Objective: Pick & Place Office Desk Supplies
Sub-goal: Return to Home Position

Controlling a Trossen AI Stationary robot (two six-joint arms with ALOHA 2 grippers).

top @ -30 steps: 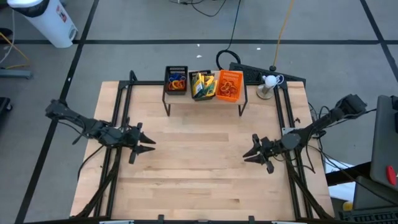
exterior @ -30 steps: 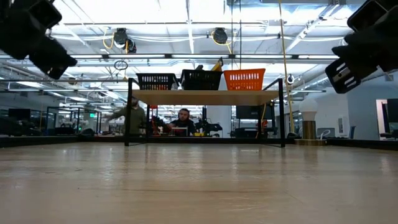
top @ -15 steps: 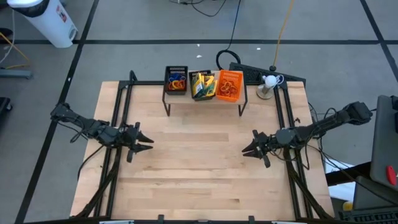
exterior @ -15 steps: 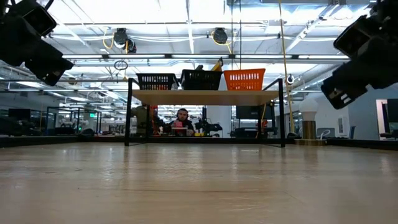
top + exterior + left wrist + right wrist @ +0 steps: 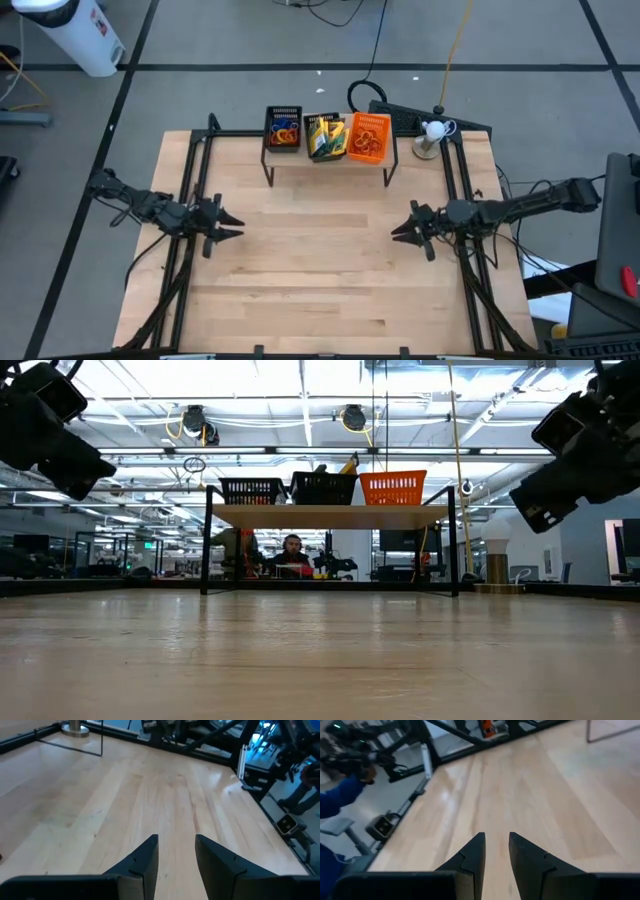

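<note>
- So, all three trays sit in a row on top of the shelf [image 5: 330, 516] at the table's far edge: left black tray [image 5: 252, 491] holding rubber bands [image 5: 286, 131], middle black tray [image 5: 323, 489] holding crayon boxes [image 5: 323, 137], orange tray [image 5: 392, 488] just beside it on the right
- no task item lies on the bare table [image 5: 320, 270]; placing looks finished
- left gripper [image 5: 234, 227] hovers over the table's left side, fingers slightly apart, nothing between them
- right gripper [image 5: 398, 232] mirrors it on the right side, fingers apart too, empty
- both are well apart from the shelf
- homing, as I judge it: pull each arm back toward its own side, keep it off the wood, don't swing toward the shelf legs or the white ball [image 5: 433, 129], so the trays don't get jarred
</note>
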